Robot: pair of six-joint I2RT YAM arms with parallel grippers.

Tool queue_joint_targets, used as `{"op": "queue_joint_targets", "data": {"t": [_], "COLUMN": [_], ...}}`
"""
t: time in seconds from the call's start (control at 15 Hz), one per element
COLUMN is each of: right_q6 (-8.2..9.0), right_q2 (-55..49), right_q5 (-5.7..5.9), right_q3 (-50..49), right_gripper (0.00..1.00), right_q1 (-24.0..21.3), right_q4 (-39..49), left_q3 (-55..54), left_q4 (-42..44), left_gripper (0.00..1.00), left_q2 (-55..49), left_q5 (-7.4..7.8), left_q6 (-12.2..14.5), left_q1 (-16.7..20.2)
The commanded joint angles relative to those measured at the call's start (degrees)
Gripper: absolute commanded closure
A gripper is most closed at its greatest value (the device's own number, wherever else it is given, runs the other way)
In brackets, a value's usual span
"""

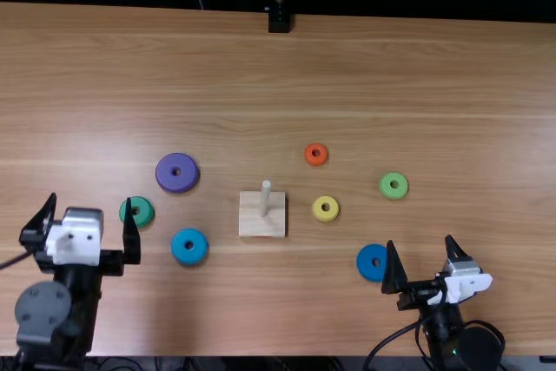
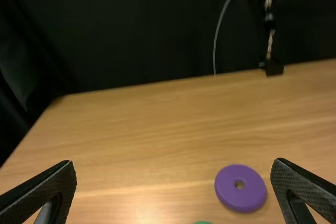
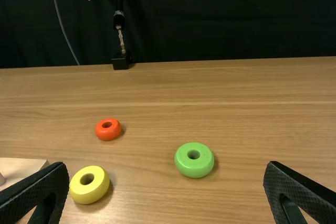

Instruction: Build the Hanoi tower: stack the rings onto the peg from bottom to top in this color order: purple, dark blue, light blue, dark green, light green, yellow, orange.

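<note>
Both grippers stand open with nothing between their fingers: the left gripper (image 1: 90, 201) beside the dark green ring (image 1: 141, 212), the right gripper (image 1: 420, 242) just right of the dark blue ring (image 1: 362, 262). A bare peg (image 1: 266, 197) rises from its wooden base (image 1: 262, 226) mid-table. The purple ring (image 1: 168, 173) and light blue ring (image 1: 182, 248) lie left of it; orange (image 1: 308, 155), yellow (image 1: 319, 209) and light green (image 1: 387, 187) rings lie right. The left wrist view has the left gripper (image 2: 174, 162) and purple ring (image 2: 227, 190); the right wrist view, the right gripper (image 3: 167, 165) and light green ring (image 3: 189, 170).
A black stand (image 1: 279, 22) is at the table's far edge, with a cable hanging near it. Dark curtain (image 3: 236, 19) hangs behind the wooden table (image 1: 347, 67). More cables run beside the right arm at the near edge.
</note>
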Motion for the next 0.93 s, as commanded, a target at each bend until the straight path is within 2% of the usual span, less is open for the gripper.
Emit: {"op": "queue_joint_targets", "data": {"t": [0.0,0.2,0.33,0.67,0.8,0.87], "right_q6": [0.06,0.06,0.06,0.06,0.06,0.06], "right_q2": [-0.7,-0.7,-0.7,-0.7,-0.7,-0.7], "right_q5": [-0.13,-0.13,-0.13,-0.13,-0.03,-0.13], "right_q3": [-1.1,-1.2,-1.2,-1.1,-1.2,-1.2], "right_gripper": [0.00,0.00,0.00,0.00,0.00,0.00], "right_q1": [-0.4,-0.4,-0.4,-0.4,-0.3,-0.4], "right_q4": [0.0,0.0,0.0,0.0,-0.1,0.0], "left_q3": [4.0,11.6,11.8,13.2,12.8,12.6], "left_q4": [0.4,0.4,0.8,0.0,-0.3,-0.6], "left_gripper": [0.00,0.00,0.00,0.00,0.00,0.00], "left_q2": [6.6,15.5,16.7,15.8,14.1,13.6], "left_q5": [0.65,0.33,-0.19,-0.61,-2.72,-2.93], "left_q6": [0.7,0.6,0.8,0.8,0.8,0.8], "left_q1": [-2.4,-7.9,-10.1,-10.2,-10.1,-10.1]}}
